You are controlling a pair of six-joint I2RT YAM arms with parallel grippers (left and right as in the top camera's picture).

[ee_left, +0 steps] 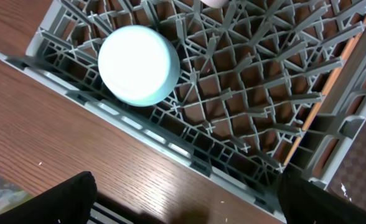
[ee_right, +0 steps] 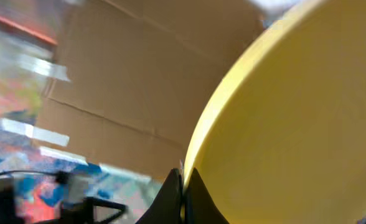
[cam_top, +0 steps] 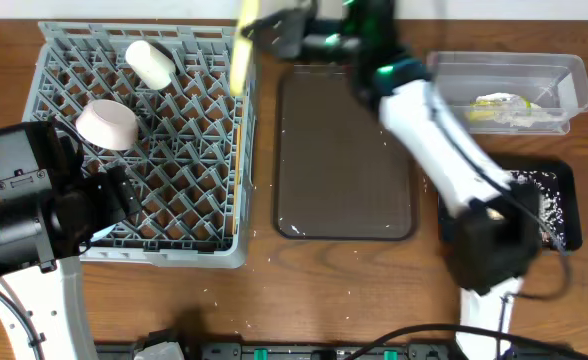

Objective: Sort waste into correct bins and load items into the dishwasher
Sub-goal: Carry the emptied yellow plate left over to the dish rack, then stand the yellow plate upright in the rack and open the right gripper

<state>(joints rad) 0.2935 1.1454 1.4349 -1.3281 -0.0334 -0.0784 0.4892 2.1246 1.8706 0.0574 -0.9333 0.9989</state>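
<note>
My left gripper [ee_left: 183, 190] hangs over the near edge of the rack [cam_top: 64, 250], jaws spread as wide as they go, nothing between them. Just past it a light blue bowl [ee_left: 138, 64] sits among the pegs. Further in are a white bowl [cam_top: 107, 122], tilted, and a white cup [cam_top: 149, 62] lying on its side.

Above the rack's far right corner my right gripper [ee_right: 183, 186] is pinched shut on the rim of the yellow plate [cam_top: 242, 50], which stands on edge. The job in hand, I judge, is slotting that plate. I would keep it upright and bring it straight down into the free pegs along the right side, well apart from the cup. I would let go only once its lower edge is seated, since a rim hold gives little control if it tips.

Right of the rack lies the brown tray [cam_top: 344, 160]. Beyond it, the clear tub [cam_top: 574, 75] holds the yellow-green wrapper [cam_top: 496, 105] with something pale beside it, probably the paper wad. The black tray [cam_top: 566, 175] nearer me carries scattered crumbs [cam_top: 546, 200].
</note>
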